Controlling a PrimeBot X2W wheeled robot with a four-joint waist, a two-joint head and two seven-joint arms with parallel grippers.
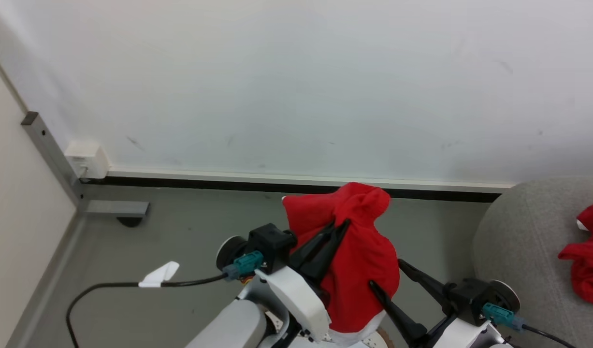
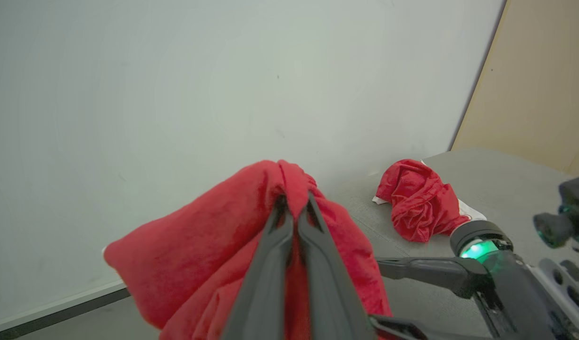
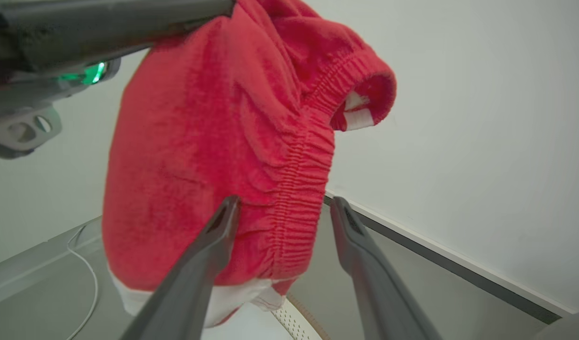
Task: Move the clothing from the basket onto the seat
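Note:
A red garment with a white hem (image 1: pixel 359 261) hangs in the air, and my left gripper (image 1: pixel 342 226) is shut on its bunched top; the left wrist view shows the closed fingers (image 2: pixel 294 210) pinching the fold. My right gripper (image 1: pixel 388 274) is open just right of the hanging cloth, its fingertips (image 3: pixel 230 204) on either side of the elastic seam (image 3: pixel 298 189) without closing. A sliver of the white perforated basket (image 3: pixel 291 314) with its tan rim shows below the garment. The grey seat (image 1: pixel 518 241) stands at the right, and another red garment (image 1: pixel 586 263) lies on it.
A pale wall with a dark baseboard (image 1: pixel 277 184) runs close ahead. From my left gripper's camera a black cable with a white tag (image 1: pixel 158 275) trails left. A white wall box (image 1: pixel 87 159) and a grey metal post (image 1: pixel 50 150) sit in the left corner.

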